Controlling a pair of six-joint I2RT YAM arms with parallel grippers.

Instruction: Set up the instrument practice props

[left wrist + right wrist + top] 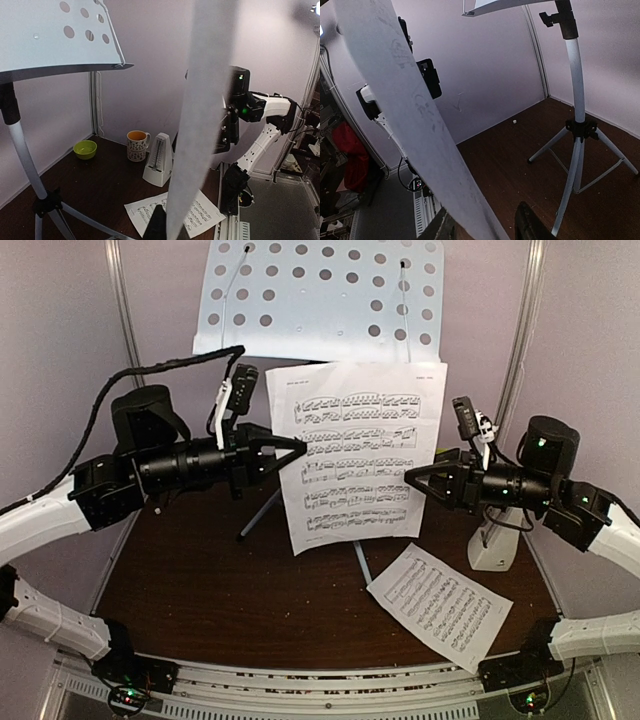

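A sheet-music page (360, 455) hangs upright in the air below the white perforated desk (320, 300) of the music stand. My left gripper (297, 448) is shut on the page's left edge; the left wrist view shows the page (200, 110) edge-on at my left gripper (172, 222). My right gripper (415, 480) is open at the page's right edge; in the right wrist view (485, 227) the page (410, 110) passes between its parted fingers. A second page (440, 605) lies flat on the table. The white metronome (493, 545) stands under my right arm.
The stand's silver pole (575, 100) and tripod legs (262, 512) rise from the brown table's middle back. A white mug with orange inside (136, 145) and a yellow-green bowl (85, 149) sit by the wall near the metronome (159, 160).
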